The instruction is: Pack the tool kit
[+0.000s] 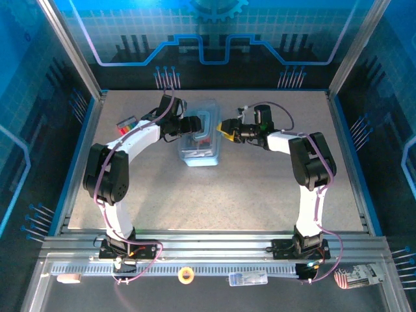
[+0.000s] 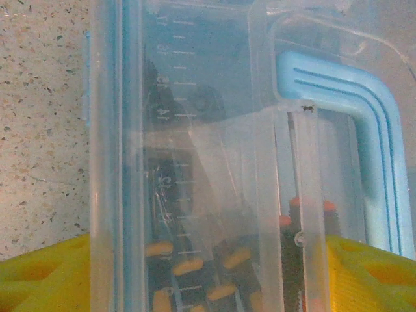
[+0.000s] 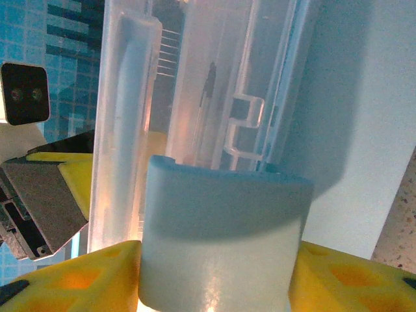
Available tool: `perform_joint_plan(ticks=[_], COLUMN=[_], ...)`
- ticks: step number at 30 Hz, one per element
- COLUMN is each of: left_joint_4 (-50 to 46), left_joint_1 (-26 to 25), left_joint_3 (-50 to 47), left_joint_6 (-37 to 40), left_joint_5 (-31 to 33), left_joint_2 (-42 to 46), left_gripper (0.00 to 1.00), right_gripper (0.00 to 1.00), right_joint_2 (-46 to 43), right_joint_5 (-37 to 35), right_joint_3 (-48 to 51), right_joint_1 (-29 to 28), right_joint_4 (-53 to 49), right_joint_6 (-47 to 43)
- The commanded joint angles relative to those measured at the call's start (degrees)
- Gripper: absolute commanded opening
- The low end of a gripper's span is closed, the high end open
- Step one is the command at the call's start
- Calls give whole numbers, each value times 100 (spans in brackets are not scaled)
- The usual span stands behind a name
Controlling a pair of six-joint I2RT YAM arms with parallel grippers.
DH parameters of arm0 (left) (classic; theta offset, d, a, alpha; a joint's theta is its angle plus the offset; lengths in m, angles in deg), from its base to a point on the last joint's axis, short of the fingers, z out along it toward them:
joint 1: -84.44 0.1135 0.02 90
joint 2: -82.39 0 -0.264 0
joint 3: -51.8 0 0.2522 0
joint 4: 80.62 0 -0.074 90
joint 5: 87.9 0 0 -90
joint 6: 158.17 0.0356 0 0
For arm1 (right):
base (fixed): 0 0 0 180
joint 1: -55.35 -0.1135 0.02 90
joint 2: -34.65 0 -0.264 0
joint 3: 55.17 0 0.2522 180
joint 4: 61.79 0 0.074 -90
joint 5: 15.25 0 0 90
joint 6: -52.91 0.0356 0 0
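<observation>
Left gripper point(image 1: 194, 123) clamps clear case point(image 1: 201, 153); right gripper point(image 1: 225, 129) pinches blue latch point(image 3: 221, 234).

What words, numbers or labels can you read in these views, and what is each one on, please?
"14": on the ruler scale moulded into the clear tool case, left wrist view.
Other numbers along that scale: too faint to read with certainty.
Print on the striped packet at the near right corner, top view: too small to read.
Nothing else is legible.
</observation>
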Motion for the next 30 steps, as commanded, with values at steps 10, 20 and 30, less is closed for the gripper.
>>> perform_joint_plan(ticks=[10,20,30], left_joint_4=[-1283,-1270,-1296], left_joint_1=[-47,-67,-71], left_joint_3=[-521,-524,-520], left_joint_6=[-68,-81,-66], left_joint_5=[-102,-93,-75], left_joint_2=[-825,-807,-809], left_gripper=[35,34,35], right_gripper=[61,55,51], right_joint_2=[-328,-191,9], right_joint_5=[-16,-70,-25], right_joint_3=[99,227,252], right_joint_1=[16,140,117], right_joint_4=[105,361,369], right_joint_6=[77,336,269])
